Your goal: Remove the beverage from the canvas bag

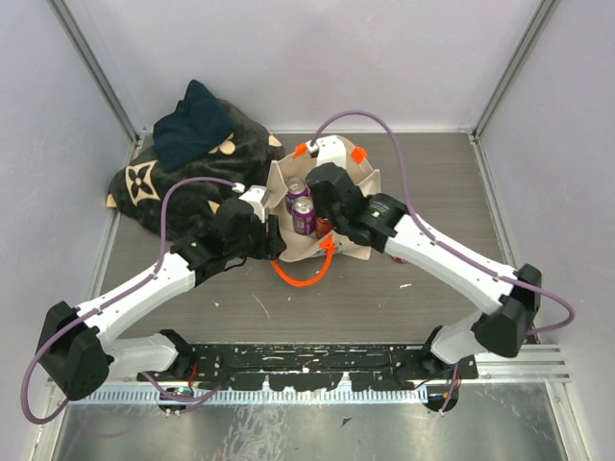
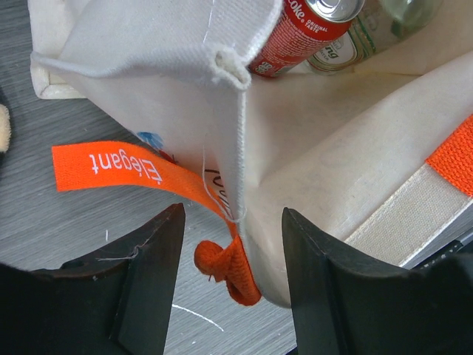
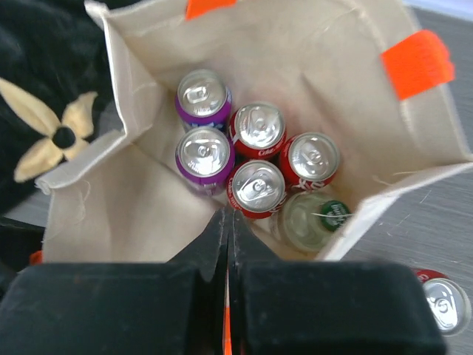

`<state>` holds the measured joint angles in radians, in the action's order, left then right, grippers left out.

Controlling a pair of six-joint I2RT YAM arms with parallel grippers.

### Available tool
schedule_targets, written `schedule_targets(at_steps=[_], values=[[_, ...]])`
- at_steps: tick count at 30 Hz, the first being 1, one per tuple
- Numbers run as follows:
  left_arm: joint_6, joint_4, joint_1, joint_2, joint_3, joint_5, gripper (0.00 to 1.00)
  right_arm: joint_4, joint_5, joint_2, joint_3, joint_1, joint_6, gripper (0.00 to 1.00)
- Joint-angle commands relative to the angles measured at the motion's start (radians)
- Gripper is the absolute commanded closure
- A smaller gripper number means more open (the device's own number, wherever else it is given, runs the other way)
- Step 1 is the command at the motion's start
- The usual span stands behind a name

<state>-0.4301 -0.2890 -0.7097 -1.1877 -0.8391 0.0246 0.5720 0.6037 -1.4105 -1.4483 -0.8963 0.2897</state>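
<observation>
- While the left gripper (image 2: 233,222) gapes astride the canvas bag (image 2: 148,44), its strap (image 2: 126,166) reads "Elegant"
- red can (image 2: 299,33): "ORIGINAL TASTE"
- right gripper (image 3: 228,218) clenches the bag's wall

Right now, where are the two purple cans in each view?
Top external: purple cans stand in the canvas bag's open mouth, just left of the right arm.
Left wrist: not in it; only a red can and a green-labelled drink show.
Right wrist: upper left of the can cluster, one behind the other.
Shared landmark: the bag's orange handles.
</observation>
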Motion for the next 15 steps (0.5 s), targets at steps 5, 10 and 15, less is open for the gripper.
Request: schedule_targets(at_steps=[5,10,15], values=[[-0.016,0.029,-0.01,0.053,0.025,0.03,0.38,-0.032,-0.062,-0.106,-0.074,-0.003,-0.027,0.95],[-0.015,0.037,-0.011,0.068,0.032,0.038,0.38,-0.044,-0.042,-0.155,-0.068,-0.002,-0.017,0.94],[-0.015,0.04,-0.011,0.06,0.035,0.028,0.38,-0.062,-0.061,-0.181,-0.046,-0.002,0.004,0.94]])
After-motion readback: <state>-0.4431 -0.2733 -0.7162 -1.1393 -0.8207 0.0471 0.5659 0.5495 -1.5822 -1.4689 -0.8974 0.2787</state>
